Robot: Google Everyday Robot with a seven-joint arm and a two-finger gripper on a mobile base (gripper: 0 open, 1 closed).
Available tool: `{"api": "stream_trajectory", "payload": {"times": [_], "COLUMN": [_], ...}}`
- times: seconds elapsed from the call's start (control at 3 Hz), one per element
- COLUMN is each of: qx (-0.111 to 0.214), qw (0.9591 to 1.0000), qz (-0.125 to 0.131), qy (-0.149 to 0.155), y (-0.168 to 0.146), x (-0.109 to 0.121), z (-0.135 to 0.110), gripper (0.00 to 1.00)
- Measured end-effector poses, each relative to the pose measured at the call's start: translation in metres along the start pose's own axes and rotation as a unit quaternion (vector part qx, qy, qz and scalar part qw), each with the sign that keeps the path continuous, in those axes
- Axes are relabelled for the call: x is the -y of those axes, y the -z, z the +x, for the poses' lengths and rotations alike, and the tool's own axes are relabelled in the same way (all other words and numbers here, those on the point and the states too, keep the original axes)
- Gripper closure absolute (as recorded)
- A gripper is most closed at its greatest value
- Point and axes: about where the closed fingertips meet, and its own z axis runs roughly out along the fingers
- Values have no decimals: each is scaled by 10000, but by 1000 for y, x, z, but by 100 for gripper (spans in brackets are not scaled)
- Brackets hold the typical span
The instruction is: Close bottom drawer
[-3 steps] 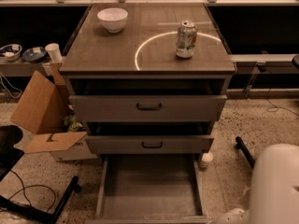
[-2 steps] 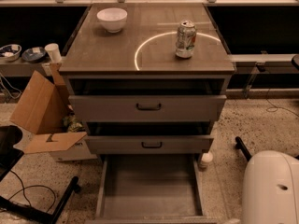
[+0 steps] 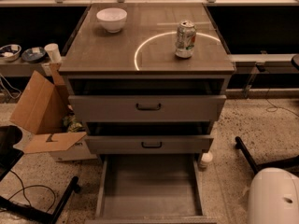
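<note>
The bottom drawer [image 3: 149,185] of the grey metal cabinet is pulled far out, and its plain grey tray is empty. Its front panel lies at the lower frame edge and is mostly cut off. The two drawers above, the top drawer [image 3: 147,107] and the middle drawer [image 3: 150,144], stand slightly out with dark handles. The gripper is not in view. Only a white rounded part of my arm [image 3: 273,197] shows at the bottom right, to the right of the open drawer and apart from it.
On the cabinet top stand a white bowl [image 3: 111,19] and a drink can [image 3: 185,39]. An open cardboard box [image 3: 44,115] lies left of the cabinet. A black chair base [image 3: 37,204] is at the lower left. A small white bottle [image 3: 205,159] and a black leg [image 3: 247,155] are at the right.
The white arm part at the bottom right has sunk lower in the picture. The drawers and the things on the cabinet have not moved.
</note>
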Motion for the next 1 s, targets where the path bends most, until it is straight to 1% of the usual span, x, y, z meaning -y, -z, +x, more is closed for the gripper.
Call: {"api": "stream_trajectory", "payload": {"times": [0.33,0.67,1.0], "qx": [573,1021,1283], "qw": [9982,9944,9913], "qz": [150,260,283], "qy": [-67,-45,7], "y": [-5,-5,-9], "x": [0,3,10], "z": [-20,-43,-65], "gripper": [100,100,100]}}
